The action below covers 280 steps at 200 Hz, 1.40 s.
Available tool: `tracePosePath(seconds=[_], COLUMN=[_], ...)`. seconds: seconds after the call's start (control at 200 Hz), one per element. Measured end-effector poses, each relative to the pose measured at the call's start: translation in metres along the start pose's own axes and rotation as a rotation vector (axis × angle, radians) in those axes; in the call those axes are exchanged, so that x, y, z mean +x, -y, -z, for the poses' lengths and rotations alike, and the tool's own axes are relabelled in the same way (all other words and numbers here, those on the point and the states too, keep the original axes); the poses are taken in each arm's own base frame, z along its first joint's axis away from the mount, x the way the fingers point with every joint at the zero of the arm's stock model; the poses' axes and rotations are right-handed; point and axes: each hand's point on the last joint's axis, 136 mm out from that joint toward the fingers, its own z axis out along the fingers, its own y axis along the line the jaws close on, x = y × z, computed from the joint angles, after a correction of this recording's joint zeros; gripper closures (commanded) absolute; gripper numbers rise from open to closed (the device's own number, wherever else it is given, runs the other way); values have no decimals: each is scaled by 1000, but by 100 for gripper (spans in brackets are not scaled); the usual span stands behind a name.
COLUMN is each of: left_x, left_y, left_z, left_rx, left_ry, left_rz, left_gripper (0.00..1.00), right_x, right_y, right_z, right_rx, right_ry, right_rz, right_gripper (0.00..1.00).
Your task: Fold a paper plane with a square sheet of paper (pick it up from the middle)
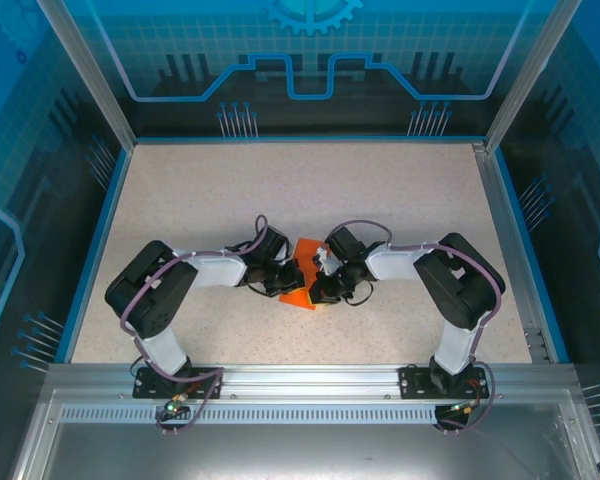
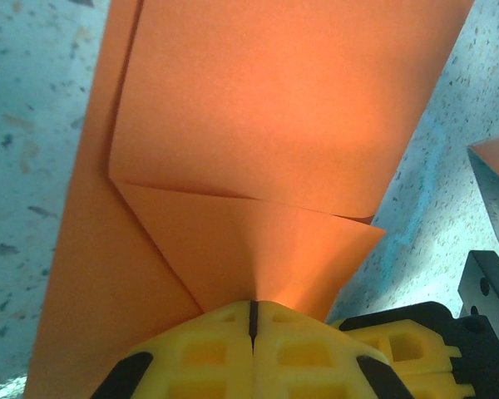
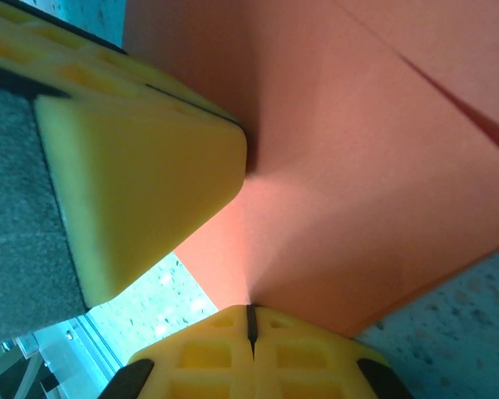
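Observation:
The square sheet of paper is bright orange and folded into a creased shape with overlapping flaps. It is held just above the table's middle between both arms. My left gripper is shut on one edge of the paper, its yellow jaws pressed together. My right gripper is shut on the opposite edge of the paper, jaws closed tight. One yellow finger of the left gripper touches the sheet close by. The paper plane is still being folded.
The speckled beige table spreads behind and to both sides of the arms. Blue-lit enclosure walls ring it, and an aluminium rail runs along the near edge. The right gripper's body sits beside my left jaws.

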Motion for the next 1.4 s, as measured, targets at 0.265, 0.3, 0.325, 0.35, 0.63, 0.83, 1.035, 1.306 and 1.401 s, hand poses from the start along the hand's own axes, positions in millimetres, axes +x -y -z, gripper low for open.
tracePosePath(seconds=[0.265,0.3,0.325,0.35,0.63,0.83,1.035,1.306,1.401], left_x=[-9,-11,-12,-14,-25,-38,-40,-70,-77], left_y=[-5,-6,-7,-8,-14,-18,-19,-33,-37], left_z=[4,5,6,7,12,15,15,28,32], left_rx=[-16,-15,-16,-16,-15,-22,-30,-74,-89], left_ry=[29,33,35,38,62,89,74,162,181], left_rz=[17,22,26,29,57,81,98,145,155], left_gripper=[97,97,97,97,97,96,95,94,94], right_x=[0,0,0,0,0,0,0,0,0], right_y=[0,0,0,0,0,0,0,0,0], right_z=[0,0,0,0,0,0,0,0,0], right_rx=[0,0,-1,-1,-1,-2,-2,-2,-2], right_ry=[-1,0,1,1,0,0,-1,-2,-2], right_rz=[0,0,1,1,1,2,4,5,9], right_gripper=[100,100,100,100,100,100,100,100,100])
